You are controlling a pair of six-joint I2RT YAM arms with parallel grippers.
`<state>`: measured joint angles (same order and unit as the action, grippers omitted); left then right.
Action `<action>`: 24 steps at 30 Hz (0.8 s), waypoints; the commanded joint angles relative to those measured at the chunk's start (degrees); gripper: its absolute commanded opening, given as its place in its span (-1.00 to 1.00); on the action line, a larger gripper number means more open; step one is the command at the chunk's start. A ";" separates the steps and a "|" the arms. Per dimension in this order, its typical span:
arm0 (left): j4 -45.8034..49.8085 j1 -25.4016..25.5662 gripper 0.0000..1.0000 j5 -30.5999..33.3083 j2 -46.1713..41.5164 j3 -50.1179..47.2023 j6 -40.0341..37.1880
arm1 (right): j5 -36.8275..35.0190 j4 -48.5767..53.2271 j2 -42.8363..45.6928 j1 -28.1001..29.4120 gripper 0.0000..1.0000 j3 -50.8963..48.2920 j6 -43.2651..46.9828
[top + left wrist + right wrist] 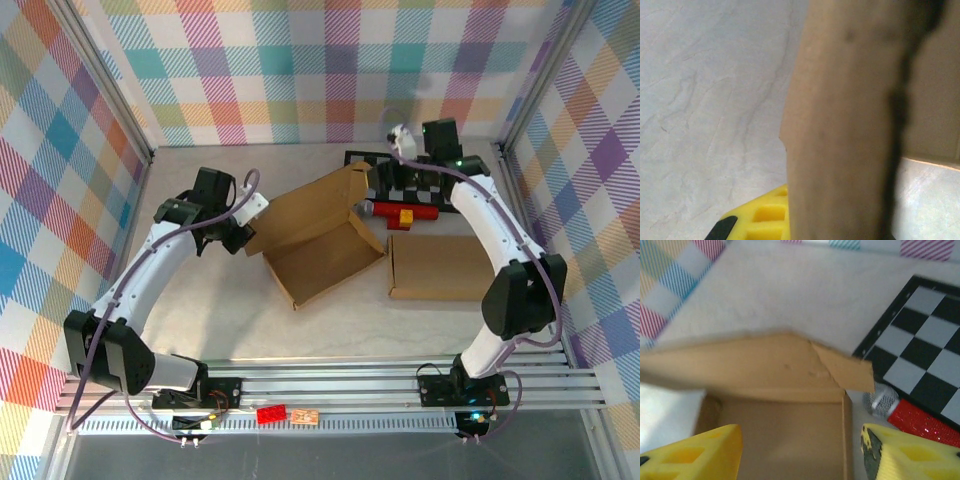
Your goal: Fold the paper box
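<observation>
Paper box (325, 250) mid-table, tray walls look formed but lid upright at its 11 o'clock; left gripper (248, 230) pinches lid edge at 9 o'clock, right gripper (801, 440) spread at 2 o'clock, so lid closing remains.

The left arm (150, 270) is bent up from its base and reached inward to the right. The left gripper (240, 230) is closed on a flap of the paper box (320, 240), and one yellow finger (760, 217) is seen against the cardboard. The right arm (490, 215) is arched far forward and turned left. The right gripper (800, 440) is held with its yellow fingers (695, 452) spread wide apart.
</observation>
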<state>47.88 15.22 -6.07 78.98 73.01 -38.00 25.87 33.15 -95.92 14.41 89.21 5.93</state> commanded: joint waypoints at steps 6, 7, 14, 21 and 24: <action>1.08 -1.68 -1.00 -3.11 3.15 3.51 -2.78 | 4.28 -7.03 -5.68 -0.85 0.38 -2.11 23.75; 1.16 -1.69 -1.00 -3.11 3.35 3.56 -2.78 | 4.28 -7.55 -7.01 -1.02 0.39 -1.09 23.66; 0.92 -2.08 -1.00 -2.53 4.49 3.63 -2.52 | 4.37 -9.28 -13.90 -1.03 0.38 3.46 23.99; 1.15 -2.39 -1.00 -2.97 5.32 3.99 -1.99 | 6.10 -9.62 -17.82 -1.06 0.36 8.37 24.16; 1.12 -2.39 -1.00 -3.16 5.53 4.11 -1.81 | 7.49 -10.09 -18.88 -1.06 0.28 9.50 22.87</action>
<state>47.64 13.30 -8.56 83.50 75.99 -39.05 29.52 24.86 -113.69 13.76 96.49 28.53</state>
